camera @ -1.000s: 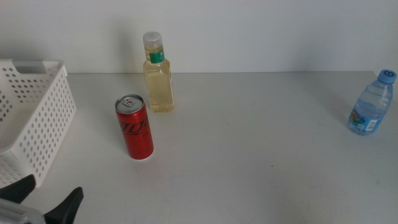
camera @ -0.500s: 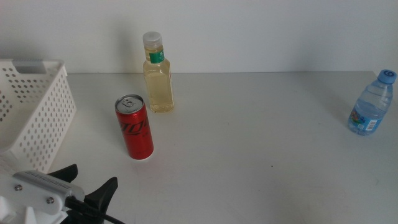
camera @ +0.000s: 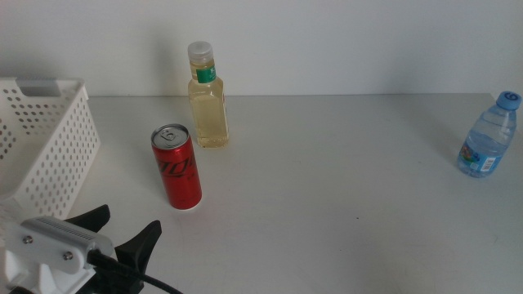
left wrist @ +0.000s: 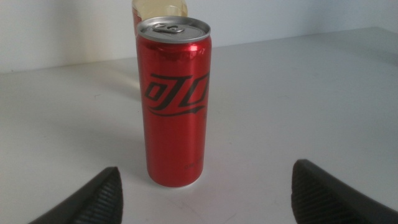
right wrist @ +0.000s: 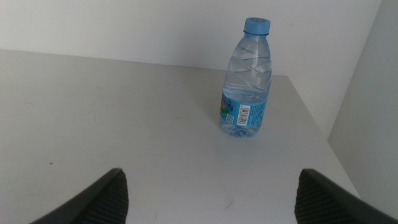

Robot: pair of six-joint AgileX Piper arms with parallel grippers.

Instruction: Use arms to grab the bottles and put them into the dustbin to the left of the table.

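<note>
The red soda can (camera: 176, 167) stands upright left of the table's middle; in the left wrist view the can (left wrist: 173, 101) is straight ahead of the jaws. My left gripper (camera: 122, 230) is open at the front left, just short of the can. The square bottle of yellow liquid (camera: 207, 100) stands behind the can; its base (left wrist: 158, 7) shows past the can's top. The small blue-capped water bottle (camera: 489, 137) stands at the far right, ahead of my open right gripper (right wrist: 211, 193) in the right wrist view, where the water bottle (right wrist: 246, 79) is upright. The right arm is out of the middle view.
The white perforated dustbin (camera: 45, 147) stands at the left edge, beside my left gripper. The light-grey table (camera: 327, 196) ends at a right edge close to the water bottle (right wrist: 311, 124). A white wall runs behind.
My left gripper has moved forward and to the right from the bottom left corner toward the red can. The bottles and the dustbin have not moved.
</note>
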